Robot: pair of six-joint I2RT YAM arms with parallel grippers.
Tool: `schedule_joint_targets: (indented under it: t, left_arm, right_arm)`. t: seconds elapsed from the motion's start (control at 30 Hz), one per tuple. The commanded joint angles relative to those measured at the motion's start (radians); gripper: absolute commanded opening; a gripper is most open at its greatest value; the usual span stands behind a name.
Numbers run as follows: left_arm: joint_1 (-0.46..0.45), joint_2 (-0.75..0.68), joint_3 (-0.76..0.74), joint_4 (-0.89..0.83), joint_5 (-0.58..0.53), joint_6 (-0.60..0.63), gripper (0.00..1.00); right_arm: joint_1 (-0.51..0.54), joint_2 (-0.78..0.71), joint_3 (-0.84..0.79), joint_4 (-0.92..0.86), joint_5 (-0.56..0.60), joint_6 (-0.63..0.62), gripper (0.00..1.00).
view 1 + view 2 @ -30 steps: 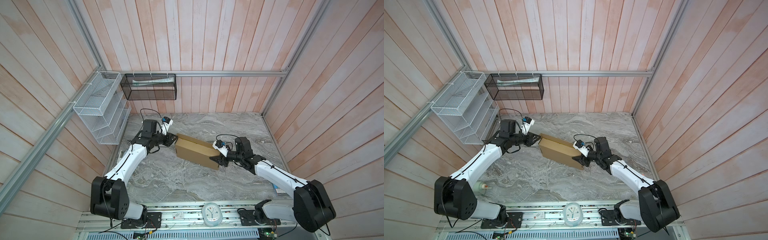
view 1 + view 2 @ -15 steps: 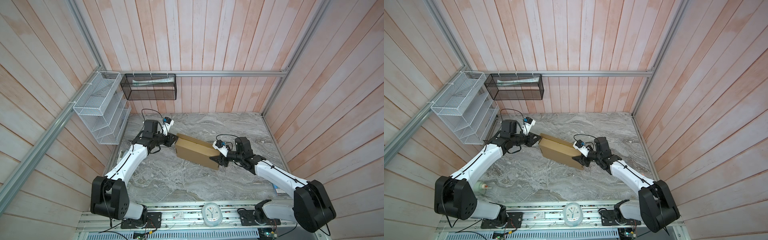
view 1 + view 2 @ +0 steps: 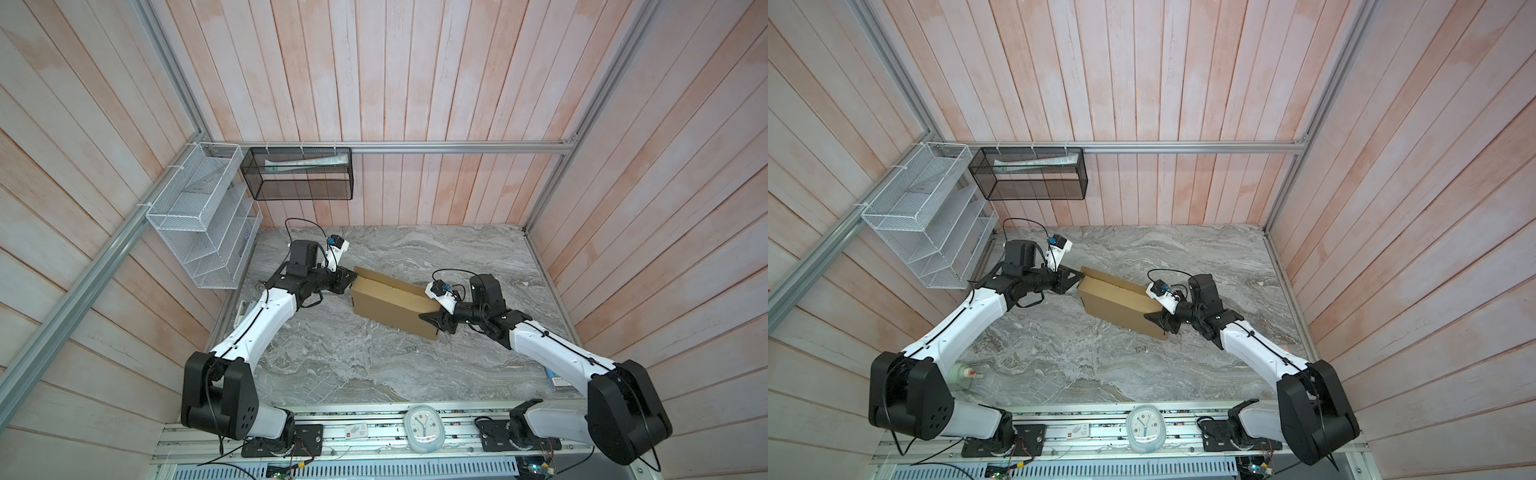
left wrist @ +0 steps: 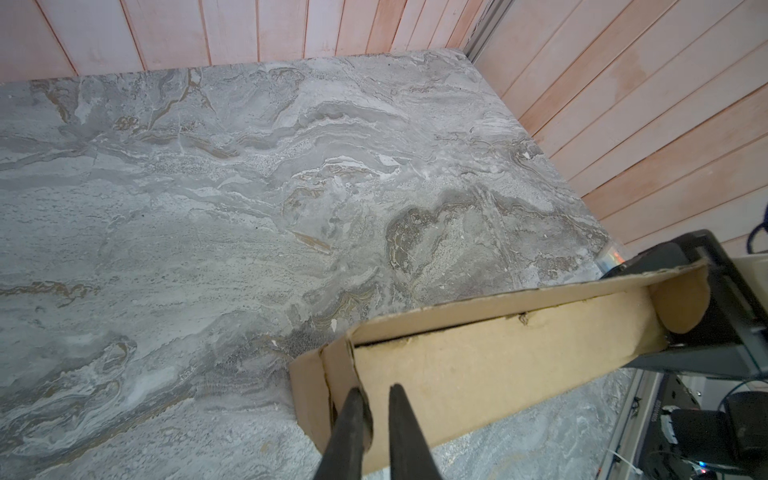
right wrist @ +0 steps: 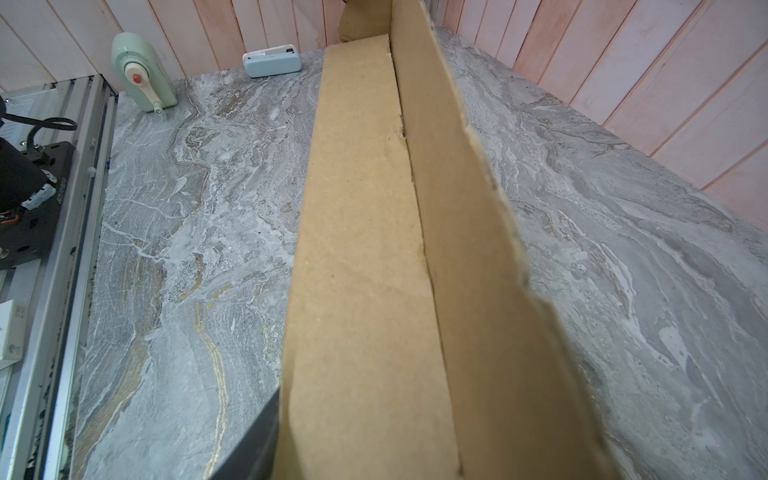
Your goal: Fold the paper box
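Apparent flap-tucking step: paper box (image 3: 390, 301) on desk (image 3: 374, 365), right claw (image 3: 434, 322) pinching one end, left claw (image 4: 375, 390) nearly pressed together at opposite corner, hold unclear. Next, likely: upright flap (image 5: 457, 208) pushed inward.

1. Up front, the brown corrugated cardboard paper box (image 3: 390, 305): matt, fibrous faces, ragged cut edges.
2. Grey marble-look desk (image 3: 374, 365): veined, smooth, faint sheen.
3. Pale pink wooden plank walls (image 3: 415, 83): matt, patchy whitewash.
4. White wire-mesh metal rack (image 3: 195, 232), black metal mesh basket (image 3: 299, 193).
5. White-and-black robot arms (image 3: 266, 316): glossy plastic shells, matt black joints.
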Motion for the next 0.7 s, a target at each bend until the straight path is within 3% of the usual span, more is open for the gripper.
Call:
schedule_joint_targets:
  t: [0.0, 0.4, 0.67]
  left_arm:
    - [-0.015, -0.001, -0.033, 0.027, -0.010, 0.002, 0.13]
    - [-0.015, -0.016, -0.088, 0.084, -0.093, -0.009, 0.04]
    - [-0.016, -0.027, -0.116, 0.110, -0.105, -0.026, 0.03]
  right_arm:
    - [0.009, -0.016, -0.003, 0.025, -0.006, 0.012, 0.43]
    - [0.009, -0.031, -0.003, 0.015, -0.004, 0.016, 0.43]
    - [0.009, -0.047, -0.018, 0.036, 0.006, 0.024, 0.50]
